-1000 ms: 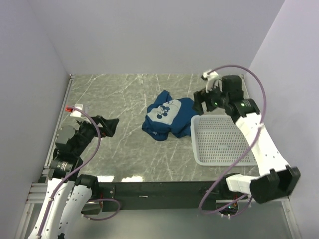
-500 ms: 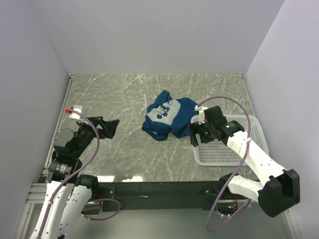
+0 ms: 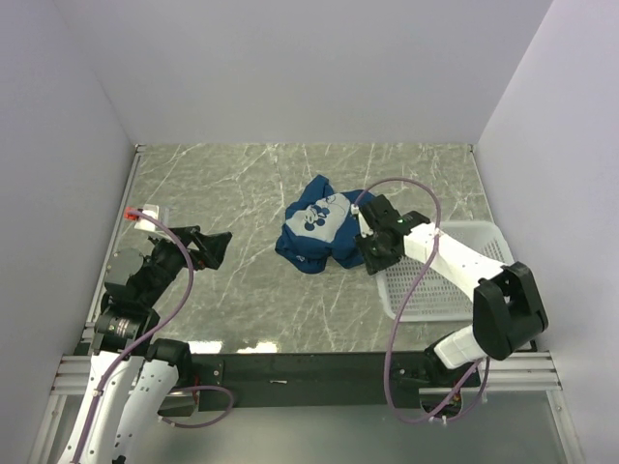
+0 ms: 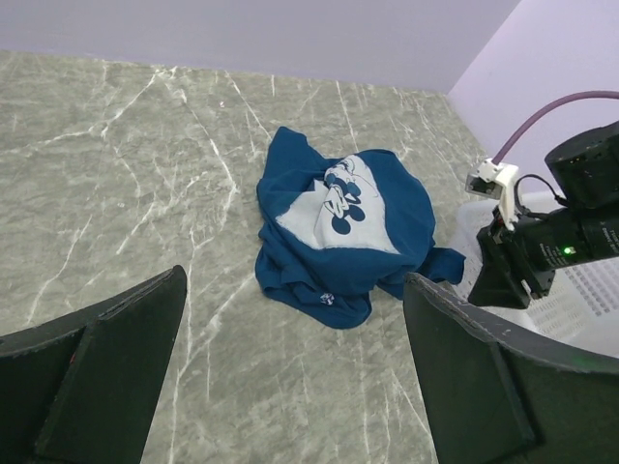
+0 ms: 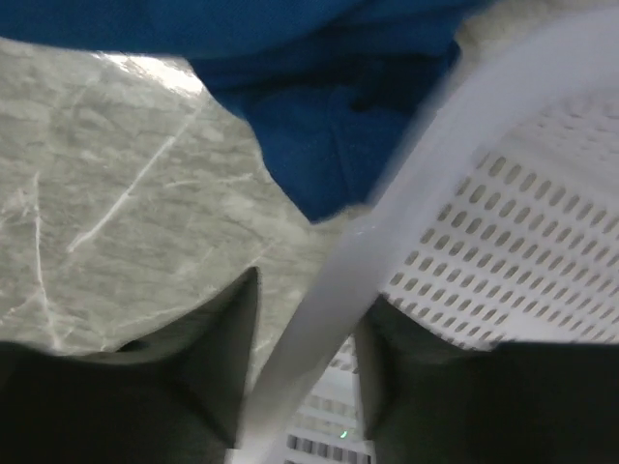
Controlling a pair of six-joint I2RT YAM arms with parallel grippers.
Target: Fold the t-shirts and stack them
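A crumpled blue t-shirt (image 3: pixel 324 227) with a white print lies on the marble table, seen too in the left wrist view (image 4: pixel 338 222). My right gripper (image 3: pixel 377 253) is at its right edge, at the left side of the white basket (image 3: pixel 455 290). In the right wrist view the basket's rim (image 5: pixel 329 309) runs between the two fingers of that gripper (image 5: pixel 308 290), which are closed in on it; blue cloth (image 5: pixel 319 145) lies just beyond. My left gripper (image 3: pixel 215 246) hovers open at the left, well short of the shirt, with nothing between its fingers (image 4: pixel 116 338).
The perforated white basket (image 4: pixel 580 290) stands at the right of the table, touching the shirt's edge. A small red and white camera (image 3: pixel 145 213) sits on my left arm's wrist. Walls close the table in on three sides.
My right arm swung from the far right corner down and left to the basket's left side, and its jaws narrowed around the rim. The left arm has not moved.
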